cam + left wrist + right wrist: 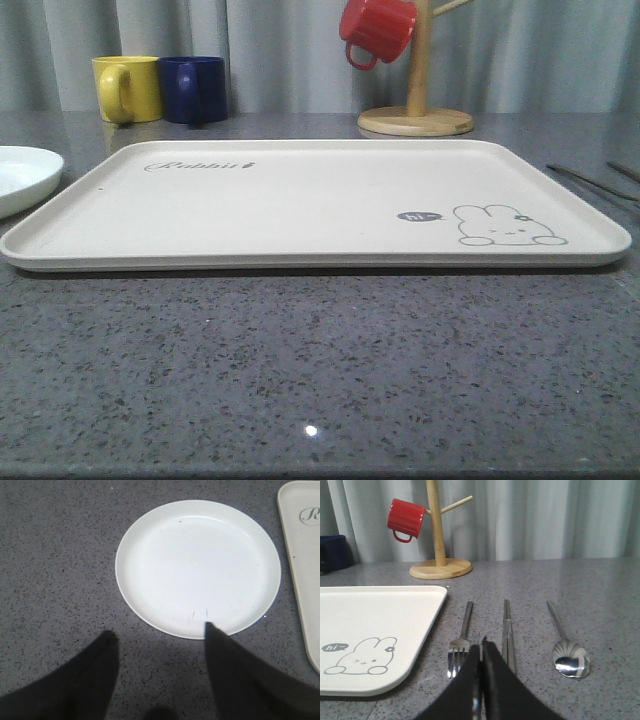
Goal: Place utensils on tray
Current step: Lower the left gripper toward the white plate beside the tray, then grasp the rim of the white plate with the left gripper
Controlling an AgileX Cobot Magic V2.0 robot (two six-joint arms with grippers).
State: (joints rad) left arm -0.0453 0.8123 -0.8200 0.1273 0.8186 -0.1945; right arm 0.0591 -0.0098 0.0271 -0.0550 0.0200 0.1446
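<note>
Granite-look countertop (300,380) is carrying everything, and the cream tray (300,200) is lying flat at its middle with nothing on it, so no utensil is placed yet by my judgement. Taking the tray as landmark, a white plate (197,567) is sitting just off its "Rabbit"-script end, while a wooden mug tree (439,540) holding a red mug (406,518) is standing behind its rabbit-drawing corner. Beside that same rabbit end, on the bare counter, the fork (460,645), the chopstick-like piece (507,630) and the spoon (567,650) are lying parallel, the fork nearest the tray and the spoon farthest. The right gripper (481,652) is hovering between fork and chopstick piece with its fingers pressed together, clenched on nothing; it will need to open and centre over one slim handle, probably the fork's, then pinch low against the counter. The left gripper (160,635) is hanging over the plate's near edge with fingers spread, released. The front view is showing yellow and blue mugs (160,88) behind the tray, whereas the right wrist view is laying out the cutlery clearly.
</note>
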